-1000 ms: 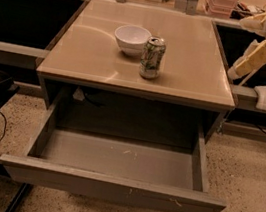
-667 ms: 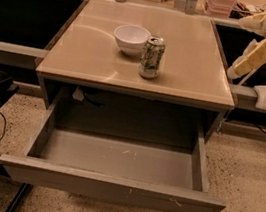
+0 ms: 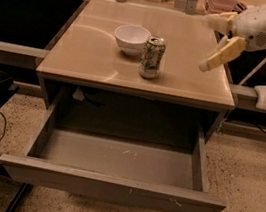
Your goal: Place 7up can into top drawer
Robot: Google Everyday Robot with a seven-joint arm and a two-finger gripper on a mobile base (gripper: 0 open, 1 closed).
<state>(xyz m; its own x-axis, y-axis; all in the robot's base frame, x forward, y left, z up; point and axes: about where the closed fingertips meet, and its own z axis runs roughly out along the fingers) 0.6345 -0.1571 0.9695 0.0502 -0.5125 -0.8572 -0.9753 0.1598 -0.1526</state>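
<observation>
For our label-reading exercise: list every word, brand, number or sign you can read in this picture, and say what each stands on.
No text can be read anywhere.
Can: green and white print, lettering too blurred to read.
Bowl: plain white, no text.
Drawer: only white scuffs on the front panel, no text.
Gripper, open, over the right side of the table: no markings.

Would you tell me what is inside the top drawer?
In the top drawer only its bare grey bottom with scuffs shows; its rear, under the tabletop, is shadowed. The 7up can stands on the tabletop; the end effector hovers open above its right edge.
</observation>
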